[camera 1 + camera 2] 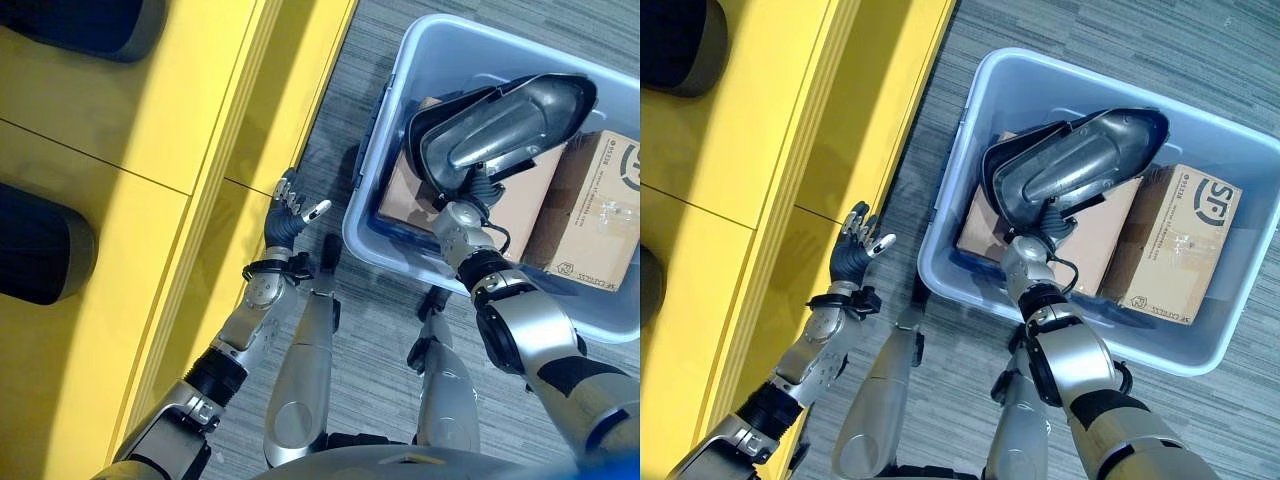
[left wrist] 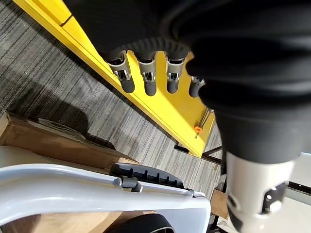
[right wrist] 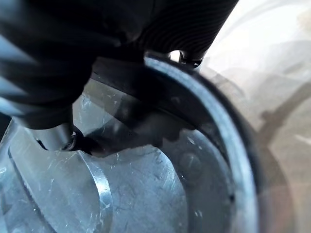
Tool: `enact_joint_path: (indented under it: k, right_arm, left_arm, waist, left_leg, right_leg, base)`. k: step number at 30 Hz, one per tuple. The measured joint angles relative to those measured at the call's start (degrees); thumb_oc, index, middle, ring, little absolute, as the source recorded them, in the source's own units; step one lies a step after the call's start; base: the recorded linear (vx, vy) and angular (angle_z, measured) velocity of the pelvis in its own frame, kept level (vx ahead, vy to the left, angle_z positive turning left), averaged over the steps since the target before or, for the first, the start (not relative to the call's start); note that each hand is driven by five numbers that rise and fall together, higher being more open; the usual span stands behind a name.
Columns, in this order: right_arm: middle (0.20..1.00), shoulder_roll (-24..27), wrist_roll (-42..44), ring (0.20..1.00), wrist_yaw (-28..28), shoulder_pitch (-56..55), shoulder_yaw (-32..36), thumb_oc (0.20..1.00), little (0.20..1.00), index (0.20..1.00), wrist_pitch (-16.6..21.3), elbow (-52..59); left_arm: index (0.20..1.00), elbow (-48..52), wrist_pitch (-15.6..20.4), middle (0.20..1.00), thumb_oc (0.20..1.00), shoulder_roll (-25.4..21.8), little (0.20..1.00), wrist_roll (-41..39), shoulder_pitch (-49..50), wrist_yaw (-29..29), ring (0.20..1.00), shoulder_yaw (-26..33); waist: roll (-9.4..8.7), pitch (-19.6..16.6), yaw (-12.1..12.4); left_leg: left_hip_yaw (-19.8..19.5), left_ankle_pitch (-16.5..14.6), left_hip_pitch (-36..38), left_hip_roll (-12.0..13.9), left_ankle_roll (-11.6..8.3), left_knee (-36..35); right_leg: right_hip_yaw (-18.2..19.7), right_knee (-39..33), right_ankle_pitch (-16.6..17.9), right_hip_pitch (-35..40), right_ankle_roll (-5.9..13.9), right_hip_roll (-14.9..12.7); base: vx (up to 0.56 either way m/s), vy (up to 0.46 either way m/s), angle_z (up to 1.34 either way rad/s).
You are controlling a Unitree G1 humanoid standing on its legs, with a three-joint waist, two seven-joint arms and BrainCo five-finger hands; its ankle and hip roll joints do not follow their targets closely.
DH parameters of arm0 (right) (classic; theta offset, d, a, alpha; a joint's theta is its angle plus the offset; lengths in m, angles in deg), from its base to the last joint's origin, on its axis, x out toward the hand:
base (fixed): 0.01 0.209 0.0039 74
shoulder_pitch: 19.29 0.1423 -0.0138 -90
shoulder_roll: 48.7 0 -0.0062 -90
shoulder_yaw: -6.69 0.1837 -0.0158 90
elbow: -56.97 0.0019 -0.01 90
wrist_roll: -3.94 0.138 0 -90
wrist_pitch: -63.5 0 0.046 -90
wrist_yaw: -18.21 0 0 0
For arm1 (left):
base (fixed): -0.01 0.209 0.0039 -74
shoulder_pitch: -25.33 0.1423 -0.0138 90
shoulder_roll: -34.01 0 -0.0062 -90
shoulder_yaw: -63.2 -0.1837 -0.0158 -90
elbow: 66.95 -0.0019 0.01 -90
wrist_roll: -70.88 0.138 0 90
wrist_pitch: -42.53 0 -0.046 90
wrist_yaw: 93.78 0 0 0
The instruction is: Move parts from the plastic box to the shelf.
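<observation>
- Gripping the dark moulded shell part (image 1: 1070, 165) at its near rim, the right hand (image 1: 1040, 222) has thumb and fingers clamped over that edge, above the cardboard cartons (image 1: 1170, 250) in the plastic box (image 1: 970, 120).
- The part's long axis runs from the hand up and away, toward the box's far right corner.
- The yellow shelf (image 1: 150, 120) lies well to the left, across the floor.
- The left hand (image 1: 290, 210), fingers loosely spread and empty, hangs beside the shelf edge, nearer to it.
</observation>
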Motion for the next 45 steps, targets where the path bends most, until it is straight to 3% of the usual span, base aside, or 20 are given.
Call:
enact_joint_path:
  k: [11,17,20,30,40,45]
  right_arm:
    - [0.2,-1.0,-2.6,0.2,-1.1,-11.3,-3.2,0.2,0.2,0.2,0.2,29.6]
    - [0.2,-1.2,-3.2,0.2,-1.3,-13.2,-3.1,0.2,0.2,0.2,1.2,35.3]
    - [0.2,-1.9,-3.9,0.2,-1.4,-17.9,-3.0,0.2,0.2,0.2,1.9,45.6]
    - [0.2,-1.8,-5.3,0.2,-0.9,-23.6,-2.9,0.2,0.2,0.2,2.1,53.4]
    - [0.2,2.2,-6.0,0.2,8.0,-40.0,-4.5,0.2,0.2,0.2,1.6,62.3]
    - [0.2,5.4,-8.3,0.2,13.7,-47.1,-4.3,0.2,0.2,0.2,0.1,64.9]
  left_arm:
    - [1.0,-0.4,0.2,1.0,1.0,-0.4,1.0,0.0,-0.6,0.1,1.0,2.0]
    - [1.0,-0.4,0.1,1.0,1.0,-0.3,1.0,0.0,0.5,0.1,1.0,2.0]
    - [1.0,-0.4,-0.9,1.0,1.0,-0.7,1.0,0.0,2.3,0.1,1.0,2.8]
    - [1.0,-0.4,-2.7,1.0,1.0,-1.4,1.0,0.1,3.2,0.0,1.0,4.2]
    - [1.0,0.3,-4.1,1.0,1.0,-3.1,1.0,1.3,9.7,-2.5,1.0,9.9]
    - [1.0,0.3,-5.1,1.0,1.0,-3.8,1.0,2.6,14.7,-4.5,1.0,13.6]
  waist:
    - [-1.42,0.6,-1.3]
    - [-1.99,0.3,-2.4]
    - [-2.96,-0.2,-3.2]
    - [-3.67,-0.7,-3.9]
    - [-5.34,-2.4,-4.6]
    - [-5.67,-5.4,-5.4]
  left_leg:
    - [0.9,0.0,2.9,0.4,0.01,-0.3]
    - [1.4,0.0,3.9,0.6,-0.02,-0.3]
    - [1.4,0.0,4.0,0.7,-0.01,-0.3]
    - [1.8,0.0,5.4,0.9,-0.02,-0.3]
    - [3.1,-0.9,12.1,2.4,-0.69,-1.3]
    - [3.3,-1.5,17.8,3.4,-1.22,-3.4]
  right_leg:
    - [1.0,0.3,0.1,1.9,0.15,0.1]
    - [1.7,0.5,0.1,2.5,-0.26,0.1]
    - [1.6,0.5,0.2,2.6,-0.17,0.2]
    - [2.1,0.9,0.2,3.4,-0.14,0.2]
    - [4.0,1.6,-0.6,8.2,-0.51,1.1]
    - [4.2,1.7,-1.9,12.5,-0.69,2.0]
  base:
    - [-0.01,-0.013,-0.04]
    - [-0.01,-0.022,-0.03]
    - [-0.01,-0.029,0.0]
    - [-0.01,-0.016,-0.02]
    - [0.0,-0.066,-0.09]
    - [0.02,-0.1,-0.06]
